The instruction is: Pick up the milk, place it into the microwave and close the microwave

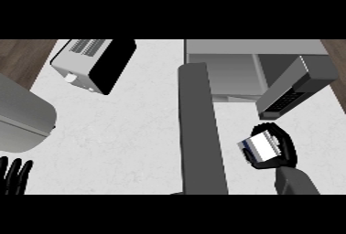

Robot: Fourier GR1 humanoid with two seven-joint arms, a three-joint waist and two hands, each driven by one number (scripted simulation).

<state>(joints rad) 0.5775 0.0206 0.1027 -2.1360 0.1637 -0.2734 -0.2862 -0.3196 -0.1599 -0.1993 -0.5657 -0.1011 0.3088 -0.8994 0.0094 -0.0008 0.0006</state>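
The milk carton [262, 146], white with a dark blue side, is held above the counter at the right, with my right hand [284, 147] curled round it. Ahead of it stands the grey microwave [229, 68], open at the front. Its dark door [200, 132] swings out toward me, just left of the carton. My left hand [13, 176] rests open at the lower left edge, fingers up.
A slot toaster with a black side sits at the back left. A large grey rounded appliance [20, 116] fills the left edge. Right of the microwave lies a tilted grey device with a keypad [295, 87]. The white counter [121, 137] spans the middle.
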